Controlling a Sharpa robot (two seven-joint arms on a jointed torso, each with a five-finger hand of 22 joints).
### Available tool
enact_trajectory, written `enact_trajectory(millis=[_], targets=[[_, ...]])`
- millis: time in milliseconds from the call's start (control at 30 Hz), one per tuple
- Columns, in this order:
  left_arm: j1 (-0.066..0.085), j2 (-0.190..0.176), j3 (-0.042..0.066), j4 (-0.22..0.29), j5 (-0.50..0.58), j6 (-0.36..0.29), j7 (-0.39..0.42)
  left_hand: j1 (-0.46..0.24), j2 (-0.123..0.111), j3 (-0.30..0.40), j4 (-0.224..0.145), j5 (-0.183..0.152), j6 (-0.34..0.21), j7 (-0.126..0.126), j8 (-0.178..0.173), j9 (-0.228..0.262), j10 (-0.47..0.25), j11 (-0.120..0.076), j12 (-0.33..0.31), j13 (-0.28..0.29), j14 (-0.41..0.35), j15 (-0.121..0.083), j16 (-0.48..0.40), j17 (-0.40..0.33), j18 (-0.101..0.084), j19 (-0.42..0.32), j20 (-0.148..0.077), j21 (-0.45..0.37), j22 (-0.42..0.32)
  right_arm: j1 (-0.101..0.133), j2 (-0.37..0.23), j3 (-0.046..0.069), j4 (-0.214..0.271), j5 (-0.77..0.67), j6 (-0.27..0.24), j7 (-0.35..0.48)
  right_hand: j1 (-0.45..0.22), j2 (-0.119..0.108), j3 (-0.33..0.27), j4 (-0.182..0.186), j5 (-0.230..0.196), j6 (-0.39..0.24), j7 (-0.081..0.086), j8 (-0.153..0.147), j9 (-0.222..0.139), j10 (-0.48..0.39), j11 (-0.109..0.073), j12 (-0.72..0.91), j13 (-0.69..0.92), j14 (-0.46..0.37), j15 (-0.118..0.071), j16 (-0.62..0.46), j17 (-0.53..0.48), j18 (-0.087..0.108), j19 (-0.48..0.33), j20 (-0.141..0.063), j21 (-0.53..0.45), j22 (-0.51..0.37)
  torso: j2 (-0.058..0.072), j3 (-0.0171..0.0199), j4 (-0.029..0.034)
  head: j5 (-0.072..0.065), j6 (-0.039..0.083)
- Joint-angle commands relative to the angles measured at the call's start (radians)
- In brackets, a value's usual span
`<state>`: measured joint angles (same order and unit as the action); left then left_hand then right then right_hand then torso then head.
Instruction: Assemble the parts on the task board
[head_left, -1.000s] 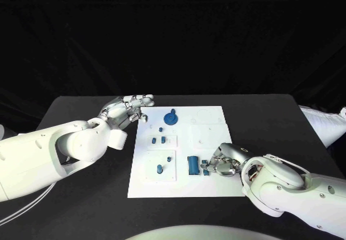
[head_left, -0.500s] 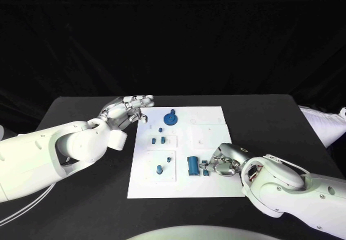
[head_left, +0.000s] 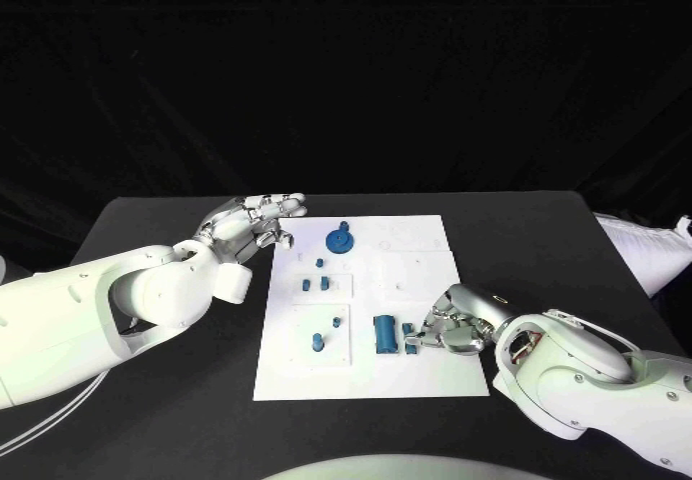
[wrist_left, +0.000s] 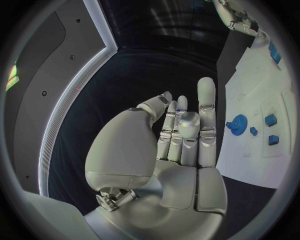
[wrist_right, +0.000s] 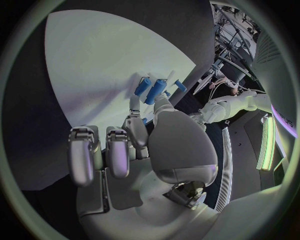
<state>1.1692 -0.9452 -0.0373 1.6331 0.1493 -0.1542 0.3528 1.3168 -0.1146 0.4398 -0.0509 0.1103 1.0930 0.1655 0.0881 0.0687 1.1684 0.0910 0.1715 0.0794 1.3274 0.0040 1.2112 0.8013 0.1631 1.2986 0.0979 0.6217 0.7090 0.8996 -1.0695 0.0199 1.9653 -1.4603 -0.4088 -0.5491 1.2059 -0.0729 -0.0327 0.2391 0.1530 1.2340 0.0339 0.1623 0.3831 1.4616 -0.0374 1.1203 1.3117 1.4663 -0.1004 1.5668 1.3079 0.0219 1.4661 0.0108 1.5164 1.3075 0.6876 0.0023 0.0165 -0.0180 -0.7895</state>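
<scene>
Head view has the black table (head_left: 159, 400) taking up most of the scene, with the flat white rectangular task board (head_left: 418, 375) lying in the middle of it. The left hand (head_left: 254, 222) sits just off the board's far left corner, up off the surface, holding nothing; the left wrist view shows one finger bent in and the others straight, thumb a little apart. The right hand (head_left: 450, 325) is down at the board's near right edge, fingers curled in toward a tiny blue piece (head_left: 411, 345) right at its fingertips. Can't tell from here if it's actually pinching that piece or just touching it.

Just beside that hand is the chunkiest part, a blue cylinder (head_left: 385, 332) lying on its side; in the right wrist view it sits just past the fingertips. Up at the far end there's a round blue gear-like disc (head_left: 340, 238). Mid-board, two small blue blocks (head_left: 316, 284) stand side by side with a tiny blue peg (head_left: 319, 263) just beyond them. Near left, a short blue peg (head_left: 319, 342) and a smaller one (head_left: 336, 322) close by.
</scene>
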Motion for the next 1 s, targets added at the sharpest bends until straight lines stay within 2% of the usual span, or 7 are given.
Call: enact_trajectory(millis=[33,333,500,700,867,1000], targets=[[0.0,0.002,0.0,0.0,-0.004,0.02,0.005,-0.004,0.006,-0.005,-0.003,-0.002,-0.009,-0.001,0.005,-0.001,-0.01,0.001,0.006,-0.001,-0.008,0.002,-0.006,-0.001,0.018,-0.003,0.004,-0.005,-0.001,0.0,0.001,0.0,-0.004,0.013,0.036,0.029,0.018,0.008,-0.005,-0.004,-0.008,-0.007,-0.002,0.001,0.002,0.037,-0.003,0.006,0.051,0.104,-0.001,0.004,0.263,-0.005,0.078,-0.005,0.0,0.209,0.001,0.0003,-0.0002,-0.002,0.0],[0.0,0.004,0.0,-0.001,-0.004,0.02,0.005,-0.004,0.006,-0.005,-0.003,-0.002,-0.009,-0.001,0.005,-0.001,-0.01,0.001,0.006,-0.001,-0.008,0.002,-0.006,-0.001,0.018,-0.003,0.004,-0.005,-0.001,-0.001,0.016,0.0,-0.028,-0.005,0.061,0.008,0.044,0.021,-0.01,-0.016,-0.013,-0.006,-0.003,0.003,0.007,0.038,-0.005,0.01,0.054,0.104,-0.002,0.004,0.263,-0.006,0.079,-0.006,0.002,0.211,0.002,-0.0005,0.0031,0.0,-0.005],[0.0,0.003,0.0,0.0,-0.004,0.02,0.004,-0.004,0.006,-0.005,-0.003,-0.002,-0.009,-0.001,0.005,-0.001,-0.01,0.001,0.006,-0.001,-0.008,0.002,-0.006,-0.001,0.018,-0.003,0.004,-0.005,-0.001,-0.002,0.023,0.0,-0.039,-0.019,0.075,-0.002,0.058,0.027,-0.013,-0.023,-0.015,-0.005,-0.005,0.004,0.01,0.039,-0.006,0.014,0.056,0.104,-0.003,0.004,0.263,-0.006,0.08,-0.006,0.004,0.213,0.001,-0.001,0.0012,0.004,-0.009],[0.0,0.003,0.0,0.0,-0.004,0.019,0.004,-0.004,0.006,-0.005,-0.003,-0.002,-0.009,-0.001,0.005,-0.001,-0.01,0.001,0.006,-0.001,-0.008,0.002,-0.006,-0.001,0.018,-0.003,0.004,-0.005,-0.001,-0.004,0.032,0.0,-0.05,-0.038,0.091,-0.009,0.096,0.031,-0.02,-0.046,-0.034,-0.005,-0.007,0.005,0.015,0.04,-0.008,0.017,0.059,0.104,-0.005,0.004,0.263,-0.007,0.081,-0.008,0.005,0.214,0.002,0.0003,0.0006,0.006,-0.012],[0.0,0.003,0.0,-0.001,-0.004,0.02,0.004,-0.003,0.008,-0.006,-0.003,-0.002,-0.009,-0.001,0.005,-0.001,-0.011,0.001,0.007,-0.001,-0.01,0.002,-0.007,-0.004,0.018,-0.004,0.004,-0.006,-0.001,-0.007,0.042,0.0,-0.063,-0.052,0.075,-0.016,0.11,0.037,-0.022,-0.054,-0.044,-0.005,-0.007,0.005,0.017,0.04,-0.009,0.018,0.06,0.104,-0.005,0.004,0.263,-0.007,0.081,-0.008,0.005,0.215,0.001,-0.0001,0.0014,0.006,-0.013],[0.0,0.003,-0.001,-0.001,-0.004,0.019,0.004,-0.003,0.008,-0.006,-0.003,-0.002,-0.009,-0.001,0.005,-0.001,-0.011,0.001,0.007,-0.001,-0.01,0.002,-0.007,-0.004,0.018,-0.004,0.004,-0.006,-0.001,-0.009,0.045,0.0,-0.067,-0.056,0.054,-0.013,0.086,0.047,-0.039,-0.036,-0.052,-0.005,-0.005,0.005,0.02,0.041,-0.006,0.019,0.061,0.104,-0.004,0.004,0.263,-0.007,0.081,-0.008,0.006,0.215,0.001,-0.0005,0.0021,0.006,-0.012]])
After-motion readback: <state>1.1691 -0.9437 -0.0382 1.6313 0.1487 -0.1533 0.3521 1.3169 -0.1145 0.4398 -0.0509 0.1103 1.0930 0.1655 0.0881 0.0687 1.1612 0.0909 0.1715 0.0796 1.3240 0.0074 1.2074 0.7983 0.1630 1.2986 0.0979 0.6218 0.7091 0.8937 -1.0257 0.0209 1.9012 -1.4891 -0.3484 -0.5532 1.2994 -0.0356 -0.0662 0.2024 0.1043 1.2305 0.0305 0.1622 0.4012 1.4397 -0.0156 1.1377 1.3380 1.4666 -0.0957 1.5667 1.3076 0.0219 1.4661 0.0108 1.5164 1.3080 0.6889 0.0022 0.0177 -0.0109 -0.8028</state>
